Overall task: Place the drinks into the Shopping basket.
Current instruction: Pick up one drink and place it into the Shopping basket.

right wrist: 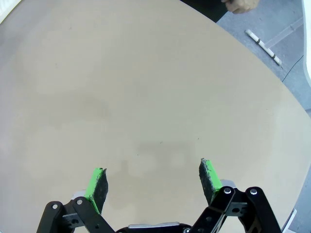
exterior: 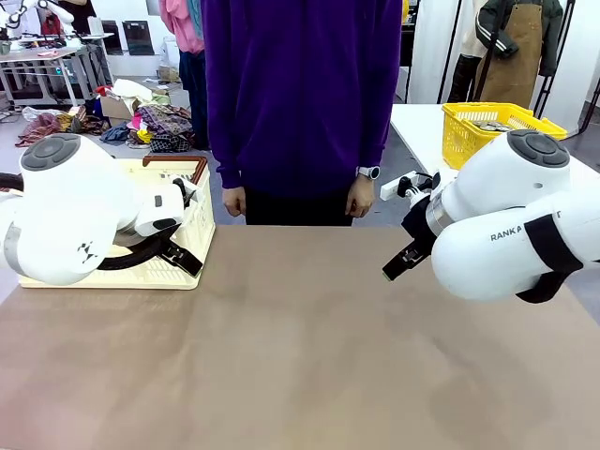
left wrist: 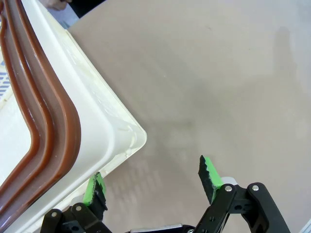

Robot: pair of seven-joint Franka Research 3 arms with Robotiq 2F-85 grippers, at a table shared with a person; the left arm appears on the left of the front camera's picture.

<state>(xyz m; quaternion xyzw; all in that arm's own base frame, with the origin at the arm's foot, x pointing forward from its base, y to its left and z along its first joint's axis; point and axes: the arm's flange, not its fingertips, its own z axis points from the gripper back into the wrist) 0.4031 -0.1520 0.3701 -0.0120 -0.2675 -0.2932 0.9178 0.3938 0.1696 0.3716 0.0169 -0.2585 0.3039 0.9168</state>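
Note:
The cream Shopping basket (exterior: 195, 230) with brown rim handles stands at the table's far left, partly behind my left arm. In the left wrist view its rounded corner (left wrist: 114, 126) lies just above my open left gripper (left wrist: 153, 178), whose left finger (left wrist: 95, 187) overlaps the basket's edge; nothing is between the pads. My right gripper (right wrist: 153, 182) hangs open over bare tabletop with nothing held. The drinks are out of view.
A person in a purple top (exterior: 300, 94) stands at the far edge, hands (exterior: 360, 199) hanging by the sides. A bright yellow mesh basket (exterior: 473, 131) sits on a white table at back right. The brown tabletop (exterior: 300, 347) stretches between the arms.

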